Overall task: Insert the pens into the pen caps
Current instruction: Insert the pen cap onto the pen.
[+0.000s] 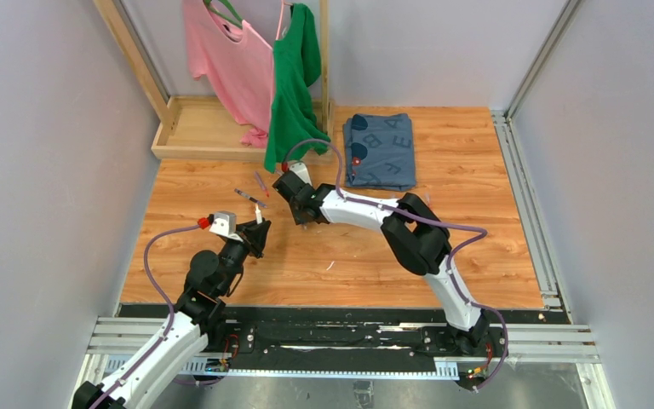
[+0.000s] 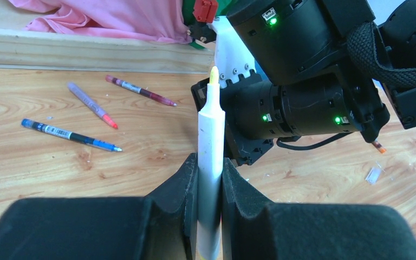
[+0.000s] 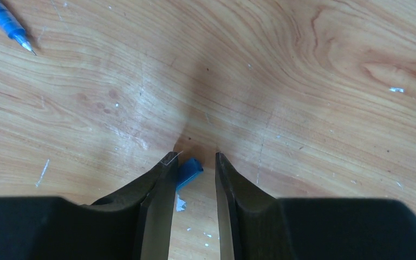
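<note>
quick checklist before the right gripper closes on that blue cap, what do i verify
1. White pen clamped in left gripper, tip up: ok.
2. Blue cap sits between the fingers of the right gripper: ok.
3. Cap centred in the gap: not ok, it lies tilted against one finger.
4. Which way the cap's open end faces: cannot tell.
5. Blue pen clear of the right fingers: ok.
</note>
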Action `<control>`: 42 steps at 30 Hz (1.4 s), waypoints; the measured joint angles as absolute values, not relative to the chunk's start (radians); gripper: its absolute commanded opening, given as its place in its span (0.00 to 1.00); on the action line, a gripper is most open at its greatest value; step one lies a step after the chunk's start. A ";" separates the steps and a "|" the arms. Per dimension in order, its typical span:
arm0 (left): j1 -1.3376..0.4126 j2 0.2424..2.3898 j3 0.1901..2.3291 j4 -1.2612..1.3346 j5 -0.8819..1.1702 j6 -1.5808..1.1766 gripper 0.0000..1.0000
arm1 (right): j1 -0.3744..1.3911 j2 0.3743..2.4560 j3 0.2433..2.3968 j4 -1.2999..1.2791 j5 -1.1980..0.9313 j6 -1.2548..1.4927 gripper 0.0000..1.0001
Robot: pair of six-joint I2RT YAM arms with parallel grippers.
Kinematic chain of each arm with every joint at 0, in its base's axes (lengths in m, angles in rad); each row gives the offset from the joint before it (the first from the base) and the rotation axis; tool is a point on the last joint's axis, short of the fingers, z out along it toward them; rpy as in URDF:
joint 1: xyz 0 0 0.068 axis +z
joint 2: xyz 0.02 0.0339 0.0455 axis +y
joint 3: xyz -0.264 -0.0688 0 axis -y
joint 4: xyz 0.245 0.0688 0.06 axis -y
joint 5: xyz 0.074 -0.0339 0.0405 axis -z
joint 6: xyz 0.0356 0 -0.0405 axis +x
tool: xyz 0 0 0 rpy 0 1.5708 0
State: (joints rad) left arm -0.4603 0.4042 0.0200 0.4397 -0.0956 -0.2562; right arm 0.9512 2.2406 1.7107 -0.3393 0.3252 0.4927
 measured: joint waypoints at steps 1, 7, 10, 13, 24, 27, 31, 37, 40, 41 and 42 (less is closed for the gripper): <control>-0.460 0.404 0.020 0.440 -0.096 -0.256 0.00 | 0.951 2.238 1.707 -0.345 0.325 0.493 0.32; -0.460 0.404 0.020 0.440 -0.095 -0.255 0.00 | 0.952 2.214 1.679 -0.369 0.315 0.495 0.34; -0.460 0.404 0.020 0.439 -0.095 -0.255 0.00 | 0.952 2.205 1.671 -0.380 0.313 0.498 0.35; -0.460 0.404 0.020 0.440 -0.095 -0.255 0.00 | 0.958 2.195 1.658 -0.384 0.308 0.502 0.37; -0.460 0.404 0.020 0.439 -0.094 -0.255 0.00 | 0.976 2.173 1.629 -0.397 0.280 0.529 0.33; -0.460 0.404 0.020 0.439 -0.094 -0.255 0.00 | 0.976 2.173 1.628 -0.398 0.281 0.533 0.31; -0.460 0.404 0.020 0.439 -0.093 -0.255 0.00 | 0.976 2.173 1.628 -0.399 0.281 0.537 0.31; -0.460 0.404 0.020 0.440 -0.093 -0.255 0.00 | 0.976 2.173 1.628 -0.400 0.281 0.546 0.31; -0.460 0.404 0.020 0.439 -0.093 -0.255 0.00 | 0.974 2.173 1.628 -0.400 0.280 0.551 0.30; -0.460 0.404 0.020 0.439 -0.092 -0.255 0.00 | 0.974 2.173 1.628 -0.400 0.279 0.553 0.29; -0.460 0.403 0.020 0.439 -0.092 -0.255 0.00 | 0.974 2.173 1.628 -0.400 0.279 0.554 0.29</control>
